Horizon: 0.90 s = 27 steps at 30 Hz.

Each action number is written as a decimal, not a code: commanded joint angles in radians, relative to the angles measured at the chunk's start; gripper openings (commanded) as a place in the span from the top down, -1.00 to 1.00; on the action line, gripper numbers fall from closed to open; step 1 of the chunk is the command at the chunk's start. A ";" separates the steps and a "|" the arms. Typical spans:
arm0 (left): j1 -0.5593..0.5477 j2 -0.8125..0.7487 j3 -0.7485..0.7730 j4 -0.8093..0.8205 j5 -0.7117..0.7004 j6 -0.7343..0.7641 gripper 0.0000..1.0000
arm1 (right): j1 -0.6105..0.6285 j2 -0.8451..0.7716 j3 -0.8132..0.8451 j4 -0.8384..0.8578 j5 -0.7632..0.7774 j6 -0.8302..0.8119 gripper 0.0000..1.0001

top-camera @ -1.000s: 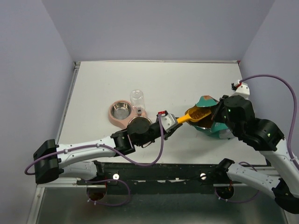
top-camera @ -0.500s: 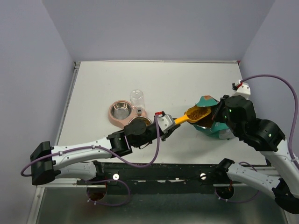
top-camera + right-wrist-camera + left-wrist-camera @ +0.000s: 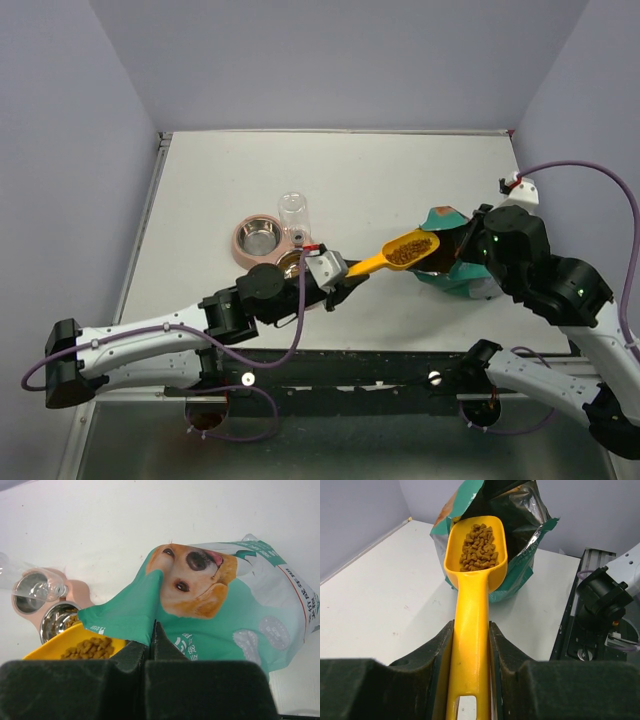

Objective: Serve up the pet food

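From above, the left gripper (image 3: 338,277) was clamped on the handle of the yellow scoop (image 3: 372,263). In the past second the arm had drawn back, lifting the pet food (image 3: 408,250) clear of the bag (image 3: 448,278) and toward the pink feeder (image 3: 245,250).

At the left wrist, both fingers pressed the handle's sides. The pet food lay heaped in the level scoop, with the bag's mouth behind it.

At the right wrist, the right gripper (image 3: 151,630) was closed together, pinching the bag's teal flap. Scooping looked finished; carrying the load and tipping it into the steel bowl (image 3: 46,622) remained.
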State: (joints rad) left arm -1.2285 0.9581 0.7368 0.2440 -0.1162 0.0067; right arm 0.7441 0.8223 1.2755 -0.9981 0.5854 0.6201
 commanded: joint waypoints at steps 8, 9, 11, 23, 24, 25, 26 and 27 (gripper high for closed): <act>-0.002 -0.243 -0.034 -0.143 -0.096 -0.023 1.00 | 0.000 -0.049 0.030 0.055 0.033 0.012 0.99; -0.002 -0.261 -0.039 -0.155 -0.099 -0.021 1.00 | 0.000 -0.049 0.028 0.058 0.033 0.010 0.99; -0.002 -0.288 -0.040 -0.189 -0.115 -0.019 1.00 | 0.001 -0.048 0.028 0.058 0.030 0.010 0.99; 0.000 -0.374 -0.103 -0.250 -0.563 -0.031 1.00 | 0.001 -0.052 0.032 0.052 0.024 0.013 0.99; 0.001 -0.375 -0.109 -0.250 -0.595 -0.036 1.00 | 0.001 -0.055 0.033 0.052 0.022 0.013 0.99; 0.001 -0.372 -0.115 -0.224 -0.627 -0.034 1.00 | 0.001 -0.054 0.032 0.052 0.021 0.012 0.99; 0.000 -0.371 -0.119 -0.224 -0.651 -0.034 1.00 | 0.001 -0.054 0.033 0.050 0.019 0.012 0.99; 0.000 -0.369 -0.122 -0.212 -0.680 -0.028 1.00 | 0.001 -0.054 0.035 0.047 0.017 0.012 0.99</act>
State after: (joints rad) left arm -1.2308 0.5964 0.6350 -0.0093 -0.5900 -0.0185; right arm 0.7429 0.7952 1.2755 -1.0084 0.5880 0.6201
